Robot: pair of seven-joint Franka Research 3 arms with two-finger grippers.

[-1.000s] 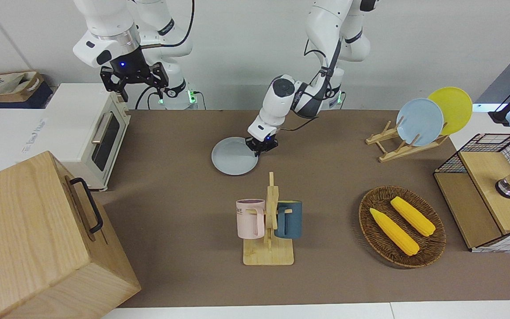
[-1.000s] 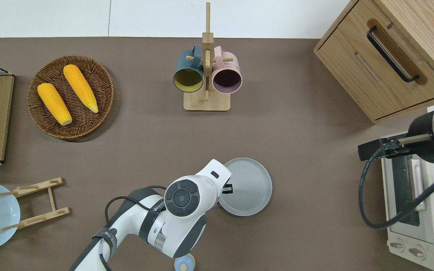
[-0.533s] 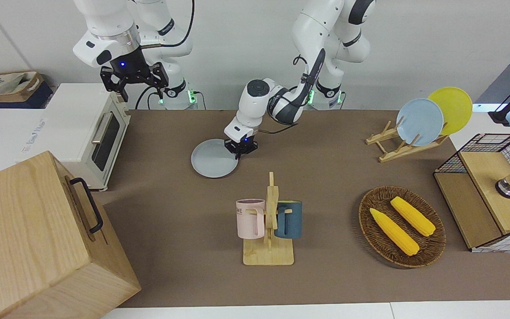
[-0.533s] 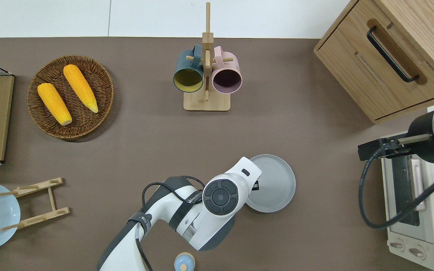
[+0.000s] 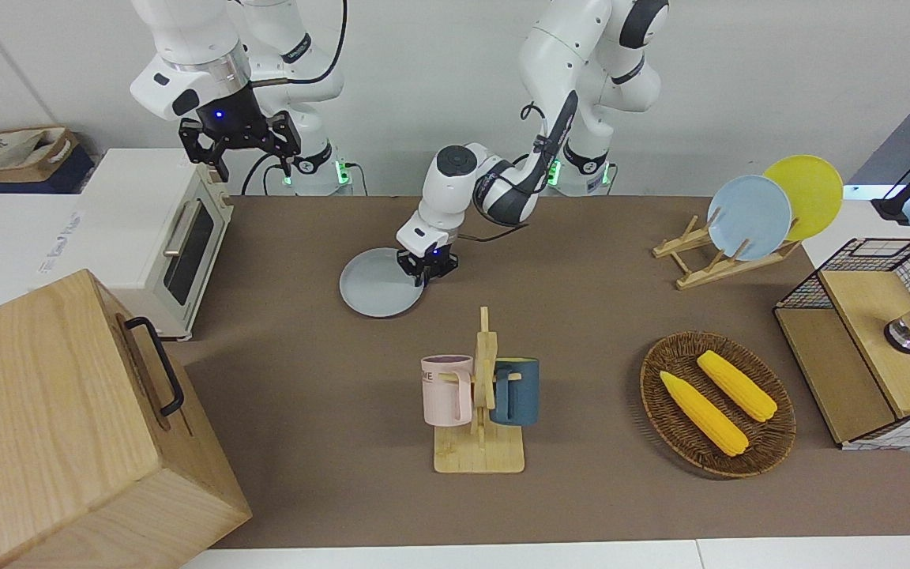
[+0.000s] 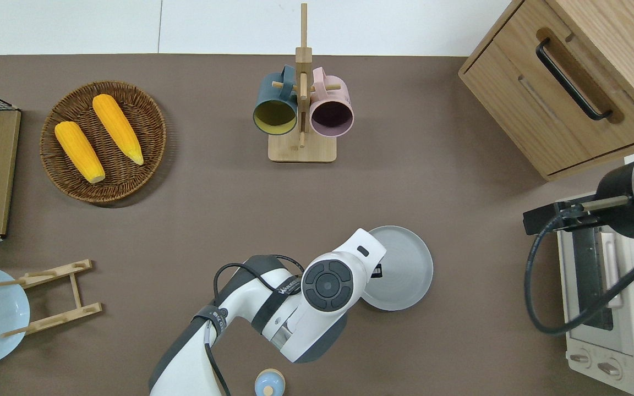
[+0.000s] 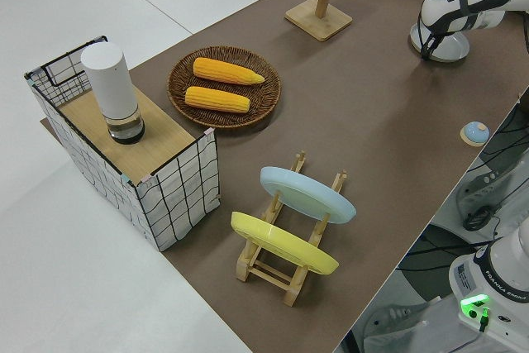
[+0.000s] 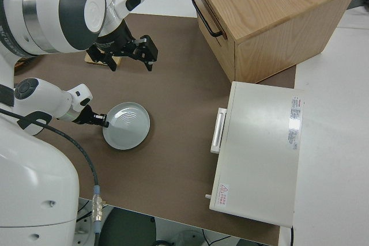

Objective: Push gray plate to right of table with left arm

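On the matte brown tabletop (image 5: pixel 597 316), nearer to the robots than the wooden mug stand (image 5: pixel 480 411), we see the round pale gray plate (image 5: pixel 380 286) lying flat. The left arm's small black hand (image 5: pixel 426 267) rests against its rim; we cannot tell whether its fingers are parted. The right arm is parked, its black hand (image 5: pixel 240 144) spread open.

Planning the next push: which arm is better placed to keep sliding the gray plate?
Left. The left gripper is at the gray plate rim, on the side toward its own end; the right arm is parked.
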